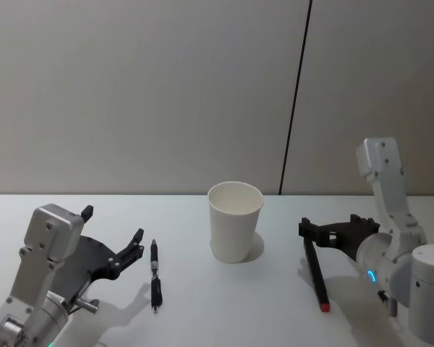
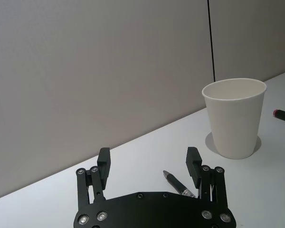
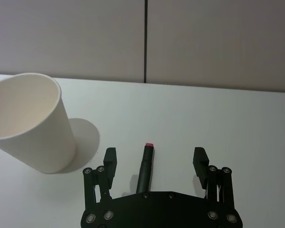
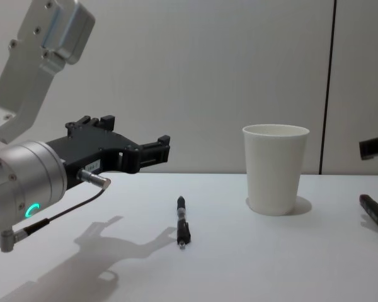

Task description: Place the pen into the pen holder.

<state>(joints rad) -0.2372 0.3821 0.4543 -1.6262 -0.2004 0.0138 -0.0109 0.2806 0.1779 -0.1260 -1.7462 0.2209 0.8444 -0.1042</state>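
Observation:
The pen holder point(image 1: 235, 220) is a white paper cup standing upright at mid-table, also seen as the cup point(image 4: 274, 170) from the chest. A black-and-silver pen point(image 1: 155, 275) lies flat to the cup's left. My left gripper point(image 1: 114, 225) hovers open and empty just left of this pen point(image 2: 178, 185), above the table. A second black pen with a red end point(image 1: 317, 278) lies right of the cup. Over it hangs my right gripper point(image 1: 329, 225), open and empty, with the red-ended pen point(image 3: 145, 166) between its spread fingers and below them.
The white table point(image 1: 224, 311) ends at a grey wall with a dark vertical seam point(image 1: 293, 101) behind the cup. Nothing else lies on it. Bare table stretches in front of the cup and between the two pens.

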